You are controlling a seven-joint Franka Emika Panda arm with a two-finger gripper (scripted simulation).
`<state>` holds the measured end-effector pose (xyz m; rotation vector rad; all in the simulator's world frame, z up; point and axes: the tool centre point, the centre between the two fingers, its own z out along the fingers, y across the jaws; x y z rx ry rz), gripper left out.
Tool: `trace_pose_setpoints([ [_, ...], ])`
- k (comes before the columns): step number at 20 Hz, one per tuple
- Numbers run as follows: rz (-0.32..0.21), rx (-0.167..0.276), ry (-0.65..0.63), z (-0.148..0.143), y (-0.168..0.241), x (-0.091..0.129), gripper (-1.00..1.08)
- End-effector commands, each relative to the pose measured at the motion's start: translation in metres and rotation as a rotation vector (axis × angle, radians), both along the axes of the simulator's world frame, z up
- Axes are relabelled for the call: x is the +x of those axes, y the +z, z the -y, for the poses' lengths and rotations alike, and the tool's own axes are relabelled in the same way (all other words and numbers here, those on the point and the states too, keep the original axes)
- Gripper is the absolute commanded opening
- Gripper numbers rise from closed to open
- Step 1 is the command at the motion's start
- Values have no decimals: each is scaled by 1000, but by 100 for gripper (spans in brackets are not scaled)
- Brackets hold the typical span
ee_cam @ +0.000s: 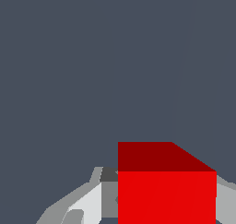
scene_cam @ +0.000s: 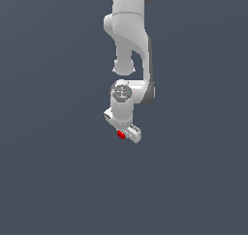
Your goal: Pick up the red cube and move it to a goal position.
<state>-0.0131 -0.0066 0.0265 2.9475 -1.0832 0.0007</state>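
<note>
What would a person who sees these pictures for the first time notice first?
The red cube draws the eye at once: it fills the near part of the wrist view, with grey fingers on both sides of it. In the exterior view it is only a small red spot at the claw of the white arm, which hangs down against a plain dark grey background.

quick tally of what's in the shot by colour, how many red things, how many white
red: 1, the cube between the gripper fingers
white: 1, the arm with its gripper
total: 2
</note>
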Motion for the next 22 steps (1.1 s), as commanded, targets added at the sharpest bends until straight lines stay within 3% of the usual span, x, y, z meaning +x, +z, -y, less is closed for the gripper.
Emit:
trace_pose_setpoints([
  [1, 1, 0, 0, -13, 2, 16, -100],
  [11, 0, 0, 0, -51, 6, 69, -100],
  [22, 0, 1, 0, -67, 7, 92, -100],
])
